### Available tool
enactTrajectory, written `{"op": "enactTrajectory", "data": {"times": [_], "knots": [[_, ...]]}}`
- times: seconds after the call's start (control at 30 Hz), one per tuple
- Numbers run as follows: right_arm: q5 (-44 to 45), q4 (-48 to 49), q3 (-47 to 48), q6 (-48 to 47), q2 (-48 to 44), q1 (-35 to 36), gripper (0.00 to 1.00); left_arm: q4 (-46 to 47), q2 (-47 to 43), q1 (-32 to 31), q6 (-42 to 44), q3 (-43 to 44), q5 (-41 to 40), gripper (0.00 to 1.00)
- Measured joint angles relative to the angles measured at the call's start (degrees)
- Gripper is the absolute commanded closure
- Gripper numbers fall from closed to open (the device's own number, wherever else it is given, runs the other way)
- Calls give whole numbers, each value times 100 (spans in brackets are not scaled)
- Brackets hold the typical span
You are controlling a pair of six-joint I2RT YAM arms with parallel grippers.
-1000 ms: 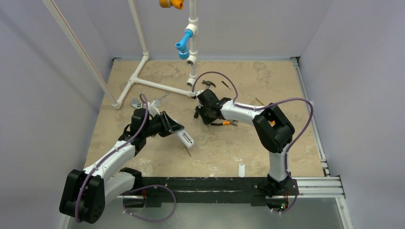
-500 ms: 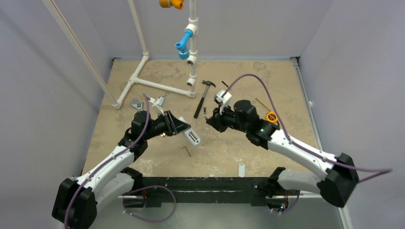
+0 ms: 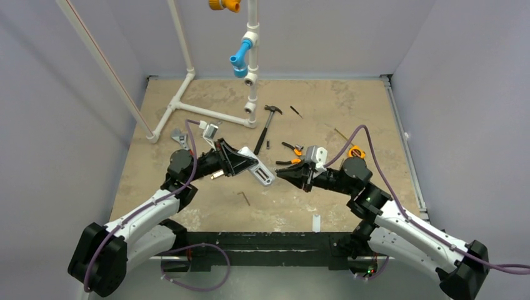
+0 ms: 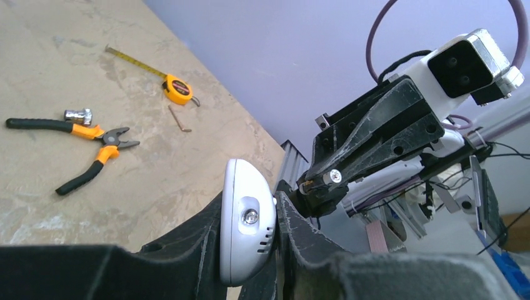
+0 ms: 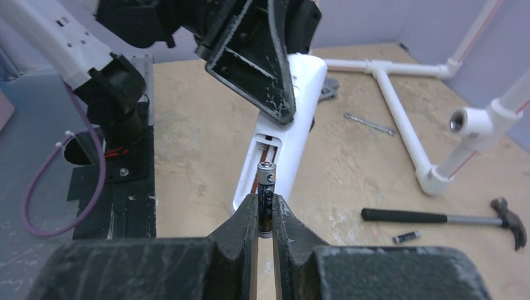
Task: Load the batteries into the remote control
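Note:
My left gripper (image 3: 245, 161) is shut on the white remote control (image 3: 260, 171) and holds it above the table, its free end toward the right arm. In the left wrist view the remote's rounded end (image 4: 247, 228) sits between the two fingers. In the right wrist view the remote (image 5: 289, 128) shows its open battery bay facing me. My right gripper (image 3: 289, 174) is shut on one dark battery (image 5: 265, 197), held upright just short of the remote's near end. The second battery (image 5: 407, 237) lies on the table by the hammer handle; it also shows in the top view (image 3: 268, 145).
A hammer (image 3: 265, 125), orange-handled pliers (image 3: 291, 153), a yellow tape measure (image 3: 356, 152) and a small hex key (image 3: 244, 198) lie on the table. A white pipe frame (image 3: 206, 112) stands at the back left. A small white cover strip (image 3: 316, 222) lies near the front edge.
The left gripper has lifted the remote and carried it right toward the centre. The right arm has risen from the hammer area and now points its battery at the remote.

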Motion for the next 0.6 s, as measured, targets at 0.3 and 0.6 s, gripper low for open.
{"op": "enactTrajectory", "data": {"times": [0.3,0.6], "knots": [[-632,-63,0,-507,-354,0,100,1215,205,-85,-48,-116,540,100],[-1067,-168,0,-791,-275,0,100,1834,116,-114,-37,-278,706,100]]}}
